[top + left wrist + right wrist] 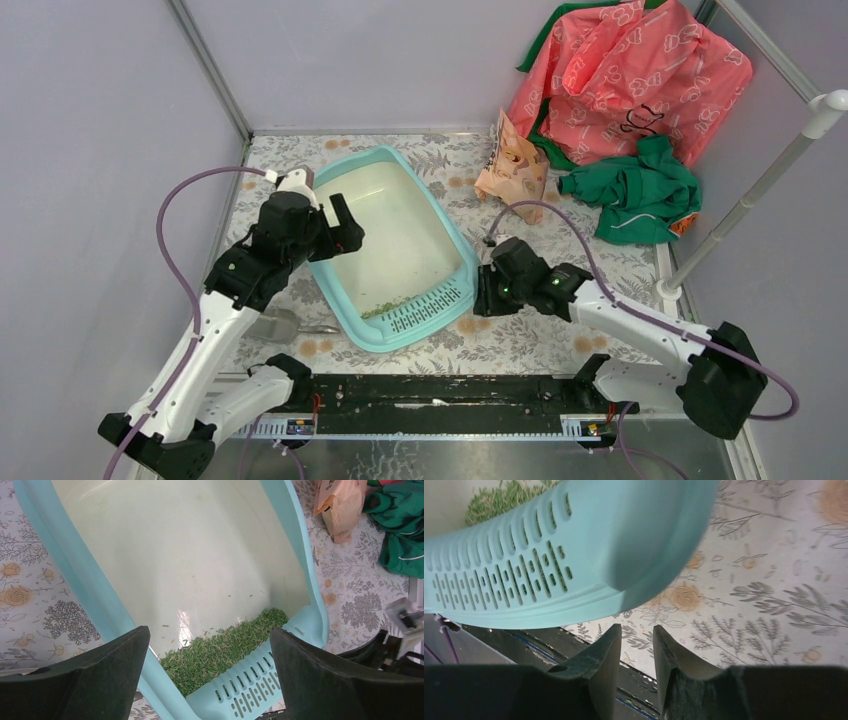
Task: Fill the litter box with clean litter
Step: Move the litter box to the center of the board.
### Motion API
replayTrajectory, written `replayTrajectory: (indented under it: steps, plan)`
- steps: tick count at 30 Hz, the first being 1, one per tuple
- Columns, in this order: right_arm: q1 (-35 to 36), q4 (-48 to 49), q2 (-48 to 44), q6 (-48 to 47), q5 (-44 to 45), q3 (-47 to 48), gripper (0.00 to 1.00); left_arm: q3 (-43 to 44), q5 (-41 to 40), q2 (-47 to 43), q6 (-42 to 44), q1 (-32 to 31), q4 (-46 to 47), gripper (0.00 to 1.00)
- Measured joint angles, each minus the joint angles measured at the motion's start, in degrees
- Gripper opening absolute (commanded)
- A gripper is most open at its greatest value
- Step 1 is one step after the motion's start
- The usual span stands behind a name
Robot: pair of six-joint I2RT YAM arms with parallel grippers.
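The light-teal litter box lies at an angle in the middle of the table, and its cream basin is mostly bare. A thin band of green clean litter is banked against the slotted grille ledge at the near end. My left gripper hangs over the box's left rim, wide open and holding nothing. My right gripper sits low beside the box's near right corner. Its fingers stand a narrow gap apart with nothing between them, just clear of the rim.
A peach printed bag stands behind the box on the right, beside a green cloth and a pink cloth. A grey scoop lies on the table left of the box. A white pole slants at the right, and a black rail runs along the near edge.
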Motion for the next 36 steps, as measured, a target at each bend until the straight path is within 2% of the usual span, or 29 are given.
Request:
replayTrajectory:
  steps: [7, 13, 17, 21, 27, 36]
  plan:
    - [8.24, 2.05, 7.54, 2.43, 3.78, 0.9, 0.35, -0.85, -0.04, -2.34, -0.02, 0.0, -0.22, 0.99]
    - [9.35, 1.81, 12.85, 2.67, 8.55, 4.98, 0.35, -1.4, -0.26, -2.89, -0.02, 0.0, -1.01, 0.99]
    - [9.03, 1.2, 19.98, 0.72, 12.55, 13.0, 0.34, -1.4, -0.7, -2.95, 0.02, 0.0, -1.07, 0.99]
    - [5.81, 3.74, 26.49, -1.4, 12.94, 19.87, 0.31, -1.4, -1.62, -3.23, 0.17, 0.0, -1.25, 0.99]
    - [-2.69, 6.82, 38.1, -4.2, 9.88, 30.34, 0.31, -2.05, -2.67, -3.89, 0.28, 0.0, -1.31, 0.99]
    - [-10.78, 8.2, 61.24, -6.88, -1.29, 61.18, 0.33, -3.52, -2.67, -3.65, 0.24, 0.0, -1.33, 0.99]
